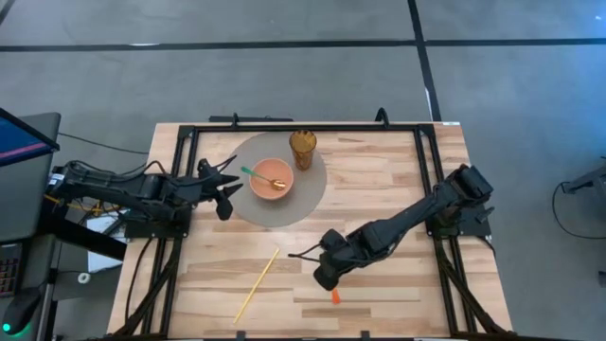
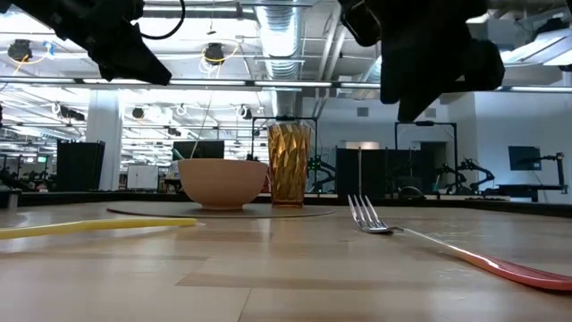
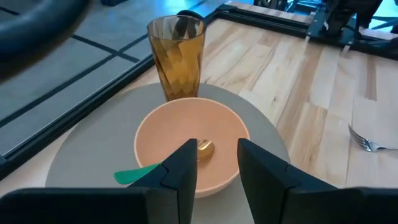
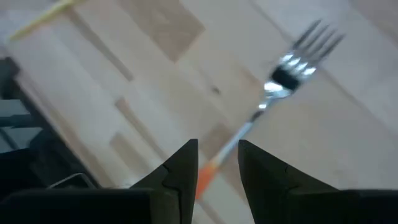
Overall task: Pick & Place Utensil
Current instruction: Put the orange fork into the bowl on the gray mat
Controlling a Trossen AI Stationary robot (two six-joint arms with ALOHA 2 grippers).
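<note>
A metal fork [image 4: 280, 81] with an orange handle [image 1: 334, 296] lies flat on the wood table, its tines [image 2: 365, 215] toward the far edge. My right gripper [image 4: 217, 162] hovers open above the fork, one finger on each side of the orange handle without touching it. A gold spoon with a green handle [image 3: 140, 173] rests in the orange bowl [image 1: 272, 178], with the handle over the rim. My left gripper [image 3: 217, 165] is open, just left of the bowl [image 3: 186, 140] and above the grey round mat [image 1: 241, 204].
An amber ribbed glass [image 1: 303, 147] stands on the mat's far edge behind the bowl. A yellow stick [image 1: 258, 284] lies slanted on the table's near left part. A black frame [image 1: 284, 126] runs along the table's edges. Bare wood lies between the mat and the right arm.
</note>
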